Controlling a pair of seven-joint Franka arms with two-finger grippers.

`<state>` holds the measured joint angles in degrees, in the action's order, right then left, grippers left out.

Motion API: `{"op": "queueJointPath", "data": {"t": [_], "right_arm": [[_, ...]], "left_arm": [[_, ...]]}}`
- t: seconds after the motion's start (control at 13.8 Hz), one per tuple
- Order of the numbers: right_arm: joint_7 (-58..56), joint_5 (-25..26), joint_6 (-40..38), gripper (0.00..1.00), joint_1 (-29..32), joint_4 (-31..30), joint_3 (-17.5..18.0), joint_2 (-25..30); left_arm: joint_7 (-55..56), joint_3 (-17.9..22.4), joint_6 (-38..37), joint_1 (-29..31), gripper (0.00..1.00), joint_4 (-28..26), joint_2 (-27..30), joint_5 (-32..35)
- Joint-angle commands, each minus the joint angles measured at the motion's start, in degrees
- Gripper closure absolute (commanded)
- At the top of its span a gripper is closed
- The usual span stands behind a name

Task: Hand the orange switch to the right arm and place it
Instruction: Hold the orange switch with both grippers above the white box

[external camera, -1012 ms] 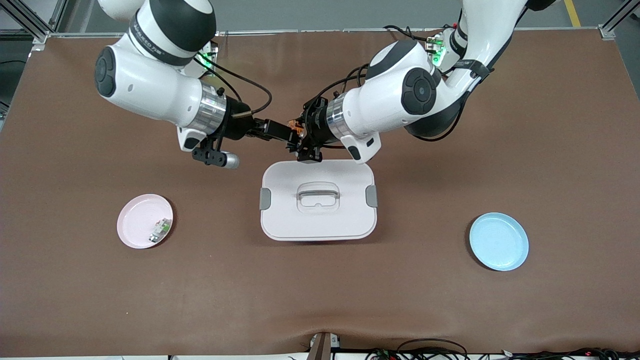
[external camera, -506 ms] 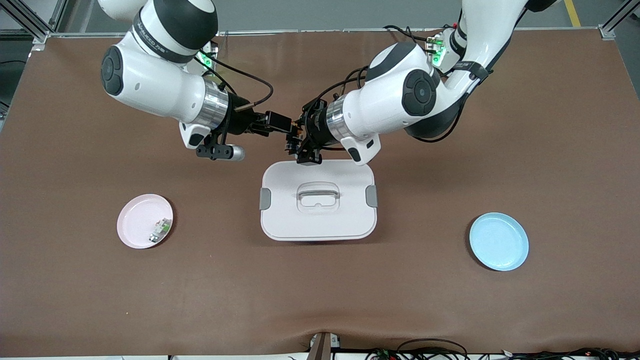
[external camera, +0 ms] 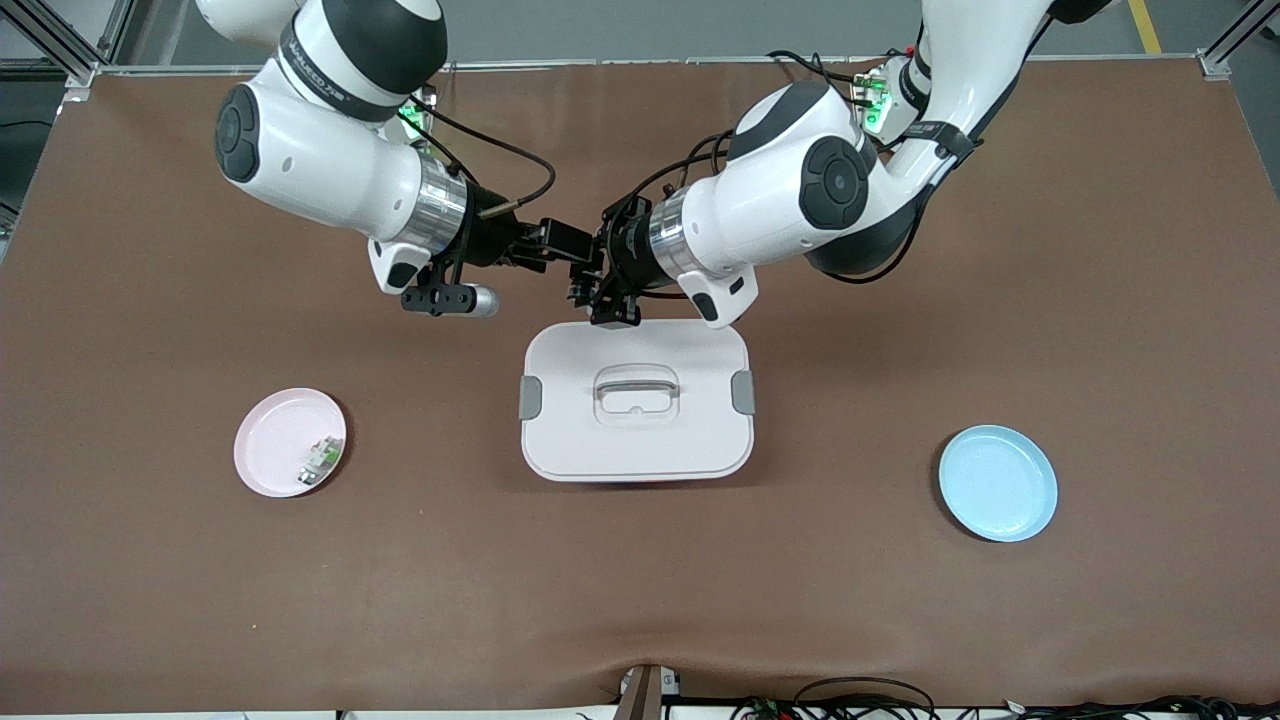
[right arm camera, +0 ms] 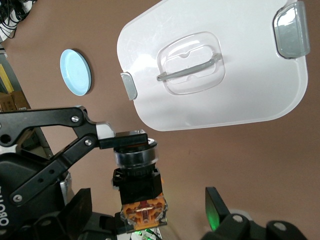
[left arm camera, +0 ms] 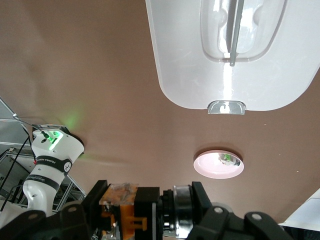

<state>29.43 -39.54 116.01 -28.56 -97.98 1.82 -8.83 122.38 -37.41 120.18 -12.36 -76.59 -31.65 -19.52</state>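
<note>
left gripper (external camera: 585, 272): pinching the orange switch (right arm camera: 142, 212), above the table at the white box's (external camera: 636, 440) 12 o'clock edge
right gripper (external camera: 572, 250): spread, meeting it

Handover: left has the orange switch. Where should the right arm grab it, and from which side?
Take the orange switch by its black square body, between the silver collar and the orange terminal end. The left gripper is shut on both ends, so only that stretch is free. Bring the right gripper, jaws open, in from opposite the left gripper and close on the body's flat sides.
</note>
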Motion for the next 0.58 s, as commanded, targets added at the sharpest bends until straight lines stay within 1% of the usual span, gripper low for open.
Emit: {"op": "queueJointPath", "data": {"t": [0.0,0.51], "right_arm": [[-0.9,-1.2,0.8,0.0,-0.7,-1.4,-0.3,1.3],[-0.9,-1.2,0.8,0.0,-1.4,-1.4,-0.3,0.8]], "left_arm": [[0.8,0.3,0.4,-0.8,1.0,1.4,-0.5,-0.3],[0.8,0.3,0.4,-0.8,1.0,1.4,-0.6,-0.3]]}}
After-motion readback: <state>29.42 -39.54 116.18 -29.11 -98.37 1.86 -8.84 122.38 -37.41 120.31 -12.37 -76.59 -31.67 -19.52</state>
